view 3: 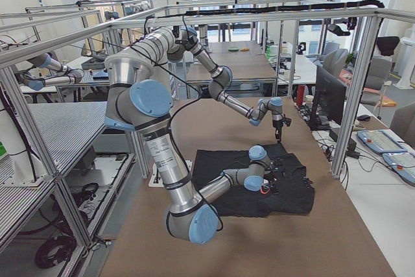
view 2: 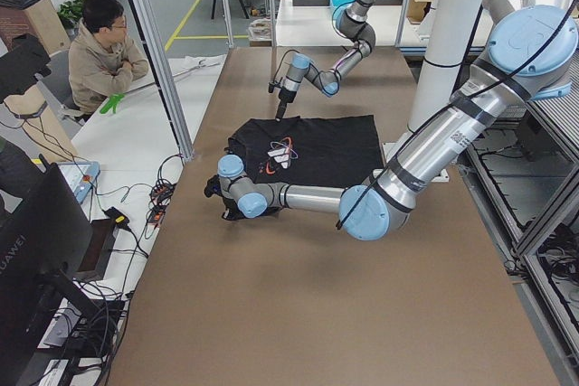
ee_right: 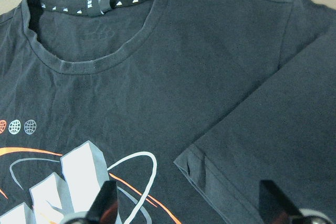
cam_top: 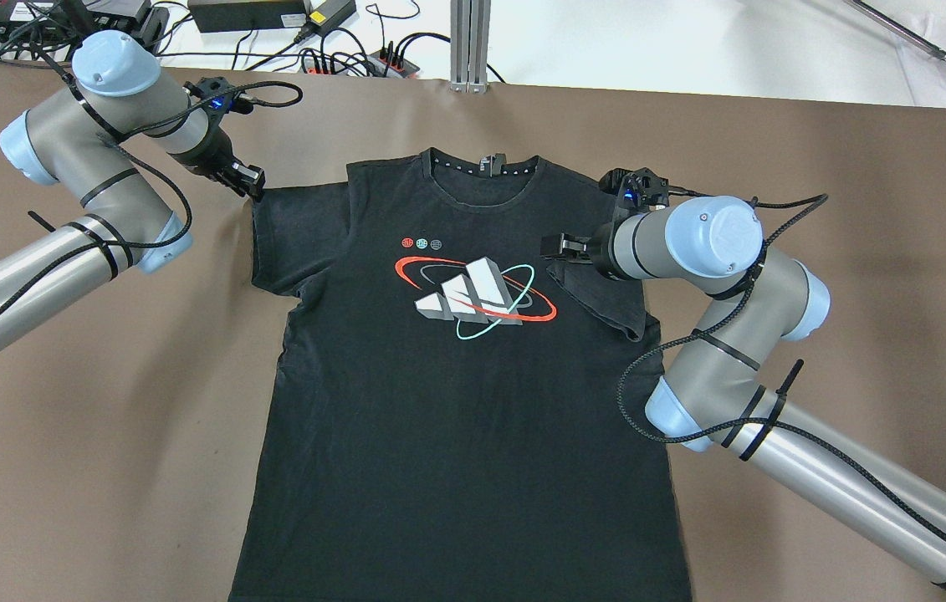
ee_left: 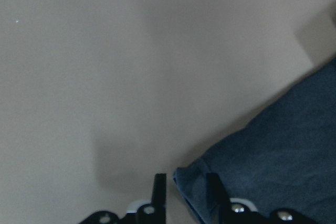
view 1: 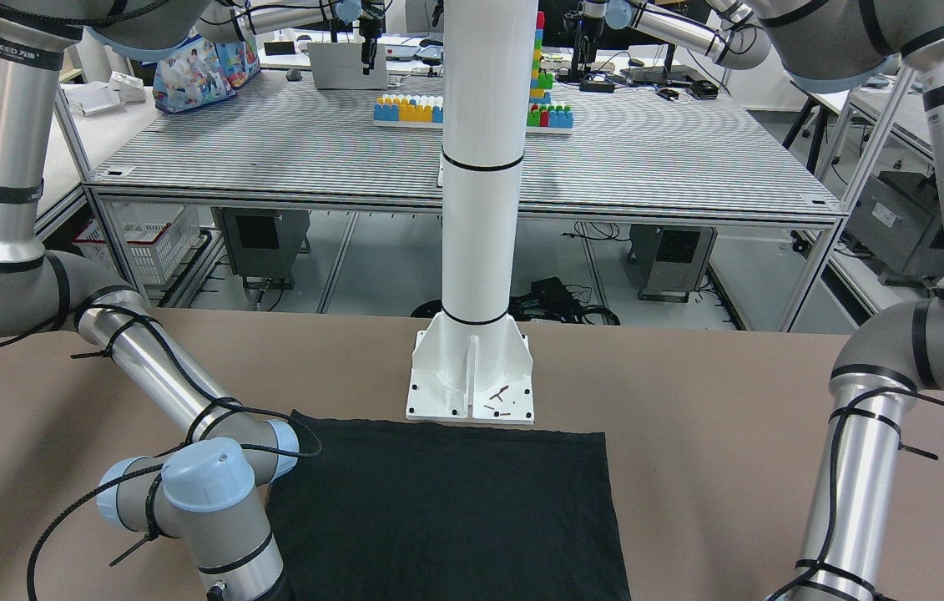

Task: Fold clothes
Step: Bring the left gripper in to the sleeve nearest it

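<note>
Right gripper (ee_right: 188,187): released, fingers (ee_right: 107,205) spread wide. It hangs just above the T-shirt's chest, over the hem of the right sleeve (cam_top: 606,297). In the overhead view it sits just beside the printed logo (cam_top: 473,297).

Left gripper (cam_top: 251,182): at the outer tip of the left sleeve (cam_top: 297,242), low over the table (cam_top: 63,418). The wrist view shows its fingers (ee_left: 160,190) set narrowly apart with the corner of the sleeve hem between them. A sliver of table shows between one finger and the cloth. Whether the hem is pinched cannot be told.

T-shirt (cam_top: 456,418): black, one item, lying face up and mostly flat on the brown table between the two arms.
- Collar (cam_top: 485,171) at the far side from the robot, with white triangular marks along its inner band and a small tag.
- Logo: three white slanted bars ringed by red and teal curves, three small round marks above it.
- Right sleeve: folded inward, lying on the chest.
- Left sleeve: spread outward on the table.
- Bottom hem lies just beside the base plate of the white column (view 1: 472,209).

Person (view 2: 104,51): seated at a side desk, well apart from the table.
</note>
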